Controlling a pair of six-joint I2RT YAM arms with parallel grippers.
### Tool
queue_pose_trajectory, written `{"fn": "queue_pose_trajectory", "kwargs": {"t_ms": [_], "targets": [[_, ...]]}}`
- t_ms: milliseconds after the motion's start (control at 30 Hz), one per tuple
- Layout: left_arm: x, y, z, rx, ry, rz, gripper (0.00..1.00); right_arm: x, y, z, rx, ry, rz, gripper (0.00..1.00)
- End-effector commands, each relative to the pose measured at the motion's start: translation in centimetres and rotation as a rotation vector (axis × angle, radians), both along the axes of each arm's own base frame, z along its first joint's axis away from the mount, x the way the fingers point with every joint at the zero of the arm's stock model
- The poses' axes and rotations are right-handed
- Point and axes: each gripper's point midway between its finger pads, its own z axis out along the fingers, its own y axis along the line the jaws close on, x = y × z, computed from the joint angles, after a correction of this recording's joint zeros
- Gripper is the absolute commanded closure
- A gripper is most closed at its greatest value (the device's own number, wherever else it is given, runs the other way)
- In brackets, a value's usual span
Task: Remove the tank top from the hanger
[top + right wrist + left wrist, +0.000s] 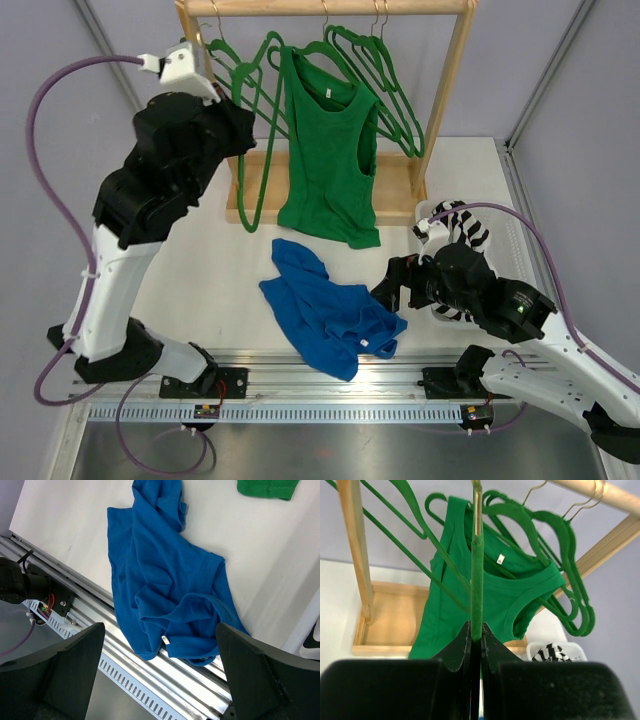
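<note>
A green tank top [328, 150] hangs on a green hanger from the wooden rack's rail [330, 6]. It also shows in the left wrist view [470, 605], and its hem in the right wrist view [267, 487]. My left gripper [476, 635] is raised at the rack's left side and is shut on the thin arm of a green hanger [477, 580] in front of the tank top. I cannot tell whether that hanger carries it. My right gripper [160, 630] is open and empty, well above a crumpled blue garment [160, 580].
Several empty green hangers [385, 80] hang either side of the tank top. The rack's wooden base [250, 190] lies behind. The blue garment [325, 310] spills over the table's front rail. A white basket with striped cloth [455, 225] stands at the right.
</note>
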Motion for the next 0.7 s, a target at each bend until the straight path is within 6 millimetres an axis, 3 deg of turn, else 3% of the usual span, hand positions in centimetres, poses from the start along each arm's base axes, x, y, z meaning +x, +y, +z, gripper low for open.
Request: {"fn": "queue_pose_trajectory", "kwargs": {"t_ms": [0, 33, 67, 133, 200, 367, 533, 667], "targets": [[0.1, 0.7, 0.9, 0.012, 0.02, 0.095, 1.0, 0.7, 0.1, 0.7, 0.022, -0.035, -0.021, 0.0], [1.3, -0.4, 0.2, 0.042, 0.038, 0.096, 1.0, 0.7, 0.1, 0.7, 0.022, -0.033, -0.022, 0.01], [1.4, -0.5, 1.6, 0.021, 0.01, 0.097, 1.0, 0.7, 0.1, 0.7, 0.023, -0.033, -0.021, 0.01], [3.5, -1.9, 0.1, 0.069, 0.039, 0.116, 1.0, 0.6, 0.1, 0.8, 0.023, -0.032, -0.019, 0.01], [4.5, -2.2, -0.1, 0.085, 0.033, 0.137, 1.0, 0.6, 0.2, 0.9, 0.024, -0.031, -0.015, 0.01], [6.8, -0.8, -1.1, 0.162, 0.027, 0.307, 1.0, 0.4, 0.6, 0.6, 0.032, -0.019, 0.002, 0.01], [6.8, 1.9, -3.0, 0.261, 0.068, 0.452, 1.0, 0.1, 1.0, -0.3, 0.031, 0.001, 0.023, 0.01], [7.1, 2.4, -3.9, 0.292, 0.102, 0.452, 1.0, 0.3, 1.4, -0.5, 0.031, 0.0, 0.033, 0.01]]}}
